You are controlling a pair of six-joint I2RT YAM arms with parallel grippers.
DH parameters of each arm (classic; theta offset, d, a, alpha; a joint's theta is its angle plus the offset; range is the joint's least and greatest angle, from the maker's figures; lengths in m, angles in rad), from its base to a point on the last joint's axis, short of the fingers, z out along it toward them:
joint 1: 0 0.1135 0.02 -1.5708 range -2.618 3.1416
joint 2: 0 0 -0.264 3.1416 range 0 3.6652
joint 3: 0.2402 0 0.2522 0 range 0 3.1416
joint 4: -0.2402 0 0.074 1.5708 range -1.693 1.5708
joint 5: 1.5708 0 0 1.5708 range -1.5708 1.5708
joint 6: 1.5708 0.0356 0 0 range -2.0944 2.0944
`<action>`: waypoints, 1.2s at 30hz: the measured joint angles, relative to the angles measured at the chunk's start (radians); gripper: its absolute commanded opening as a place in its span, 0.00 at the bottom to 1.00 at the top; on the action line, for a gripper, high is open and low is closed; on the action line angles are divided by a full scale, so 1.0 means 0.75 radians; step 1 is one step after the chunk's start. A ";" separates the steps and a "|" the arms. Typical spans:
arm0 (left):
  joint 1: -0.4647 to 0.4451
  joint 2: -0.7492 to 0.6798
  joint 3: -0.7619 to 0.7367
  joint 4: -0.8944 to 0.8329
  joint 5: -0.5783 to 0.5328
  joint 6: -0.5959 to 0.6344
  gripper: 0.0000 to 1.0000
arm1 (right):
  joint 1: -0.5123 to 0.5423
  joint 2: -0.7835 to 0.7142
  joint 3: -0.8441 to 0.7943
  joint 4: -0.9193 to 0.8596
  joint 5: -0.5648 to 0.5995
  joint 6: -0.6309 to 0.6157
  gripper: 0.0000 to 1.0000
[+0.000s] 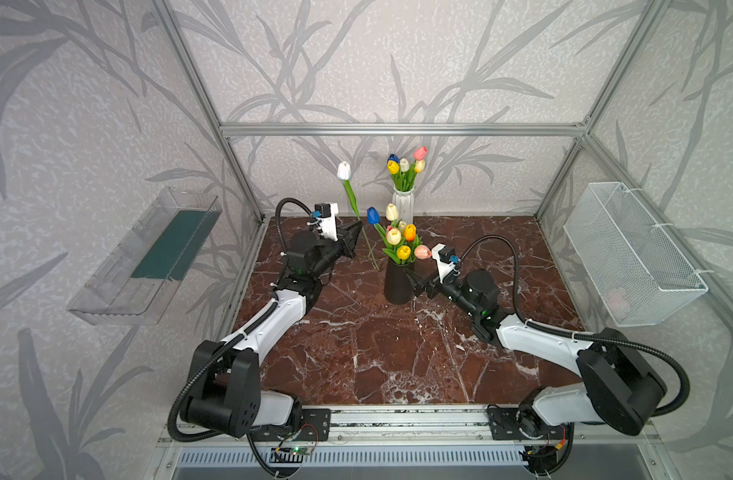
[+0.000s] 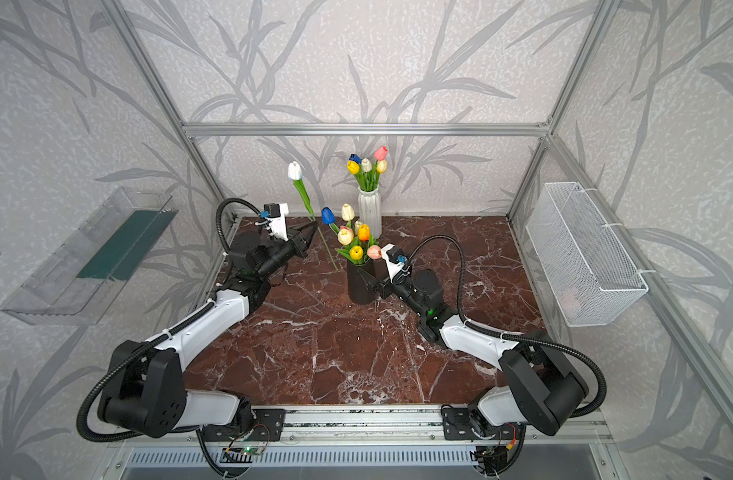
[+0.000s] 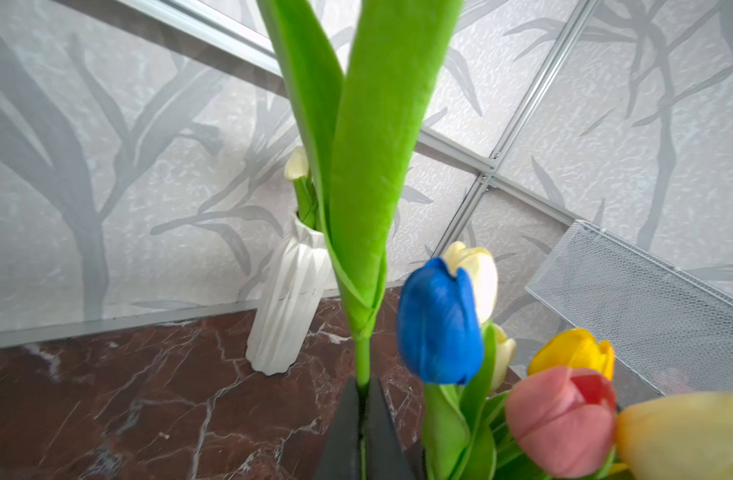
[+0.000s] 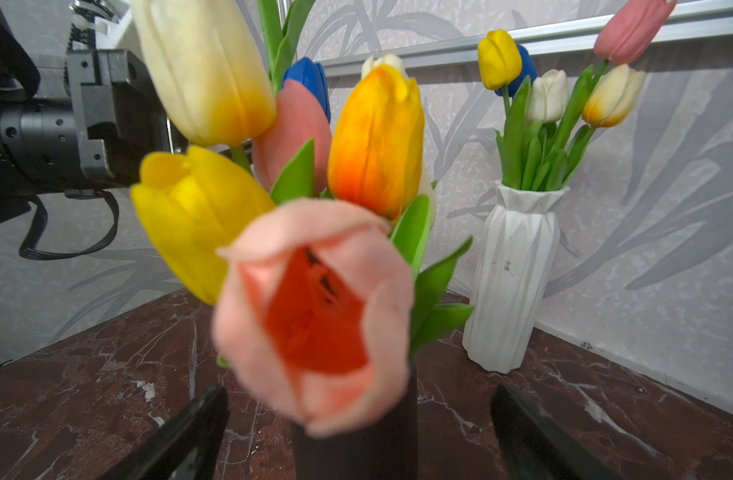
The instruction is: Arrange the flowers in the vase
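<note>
Only the left wrist view shows the grip closely: the left gripper (image 3: 362, 399) is clenched on the bare green stem of a white tulip (image 3: 369, 187), just below its two broad leaves. Its white head (image 1: 344, 171), cut off there, is seen in both top views. The tulip is held at 10 o'clock of the black vase (image 1: 398, 284). Its long axis is nearly upright, with the head tipped toward 11 o'clock and the stem end pointed down toward 5 o'clock. Whether that end touches the marble table (image 1: 356, 353) cannot be told.

Only in the right wrist view is the right gripper (image 4: 358, 390) seen released, its jaws spread to either side of the black vase. Yellow, orange, pink, cream and blue flowers (image 4: 377, 137) are crowded in that vase. A white vase (image 4: 510, 282) with its own bunch is placed at 12 o'clock.
</note>
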State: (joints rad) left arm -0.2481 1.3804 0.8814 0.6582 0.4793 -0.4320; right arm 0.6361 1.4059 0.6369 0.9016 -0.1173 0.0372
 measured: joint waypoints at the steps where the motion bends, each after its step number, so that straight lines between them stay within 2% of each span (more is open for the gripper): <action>1: -0.007 0.006 0.001 0.028 0.000 -0.009 0.00 | 0.001 0.000 -0.003 0.030 0.005 0.000 0.99; 7: -0.038 0.073 0.024 0.124 -0.019 -0.034 0.00 | 0.009 -0.055 -0.104 0.159 0.028 -0.007 0.99; 17: -0.100 0.135 0.077 0.189 -0.039 -0.060 0.00 | 0.009 -0.215 -0.180 0.162 0.085 -0.059 0.99; 27: -0.151 0.102 0.105 0.157 -0.064 -0.053 0.00 | 0.009 -0.222 -0.196 0.157 0.099 -0.072 0.99; 36: -0.173 0.078 0.116 0.127 -0.126 0.049 0.00 | 0.009 -0.222 -0.202 0.161 0.095 -0.072 0.99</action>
State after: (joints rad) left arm -0.3782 1.4387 0.9688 0.7536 0.3847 -0.3950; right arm 0.6426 1.2396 0.4854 1.0222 -0.0460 -0.0170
